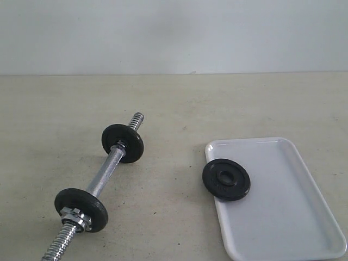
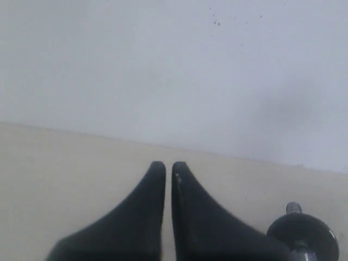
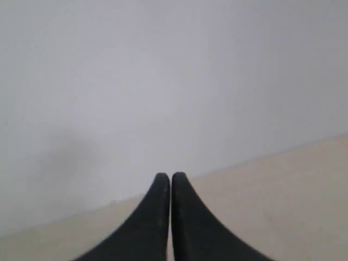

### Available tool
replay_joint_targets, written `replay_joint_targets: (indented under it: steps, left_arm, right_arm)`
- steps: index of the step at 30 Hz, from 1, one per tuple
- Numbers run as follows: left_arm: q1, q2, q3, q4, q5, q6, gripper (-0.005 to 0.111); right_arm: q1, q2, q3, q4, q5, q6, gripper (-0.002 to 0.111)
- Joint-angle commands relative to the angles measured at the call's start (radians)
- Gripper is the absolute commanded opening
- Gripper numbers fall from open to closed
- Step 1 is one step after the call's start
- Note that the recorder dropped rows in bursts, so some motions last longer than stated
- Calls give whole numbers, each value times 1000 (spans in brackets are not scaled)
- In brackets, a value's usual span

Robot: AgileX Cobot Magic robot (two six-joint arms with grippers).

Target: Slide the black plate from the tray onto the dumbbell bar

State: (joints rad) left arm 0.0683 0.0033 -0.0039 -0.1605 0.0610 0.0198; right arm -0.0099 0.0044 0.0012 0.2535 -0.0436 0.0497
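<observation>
The left gripper (image 2: 168,166) ends in two jaws of plain black, dull and smooth to look at. Each jaw is broad at its base and sweeps inward along a concave outer edge to a narrow, rounded tip, so the pair looks rather like two horns set side by side. One jaw carries a small pale fleck just below its tip. The right gripper (image 3: 170,176) is of the same make: black all over, curved in the same way, round at the tips, with a faintly grainy surface.
</observation>
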Motion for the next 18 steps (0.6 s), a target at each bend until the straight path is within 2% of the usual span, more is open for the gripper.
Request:
replay_joint_targets:
  steps: [1, 5, 9, 14, 18]
  left_arm:
    - [-9, -3, 4, -15, -123, -32, 4]
    - [-9, -3, 4, -15, -196, -164, 4]
    - [-9, -3, 4, -15, -207, -178, 4]
    - [-9, -3, 4, -15, -240, -206, 4]
    - [-9, -3, 4, -15, -249, -207, 4]
  right_arm:
    - [-5, -4, -1, 30, -146, 9, 0]
    - [-5, -4, -1, 30, -161, 14, 0]
    - [-5, -4, -1, 30, -170, 14, 0]
    - [-5, -4, -1, 30, -339, 14, 0]
    - [-5, -4, -1, 30, -337, 24, 0]
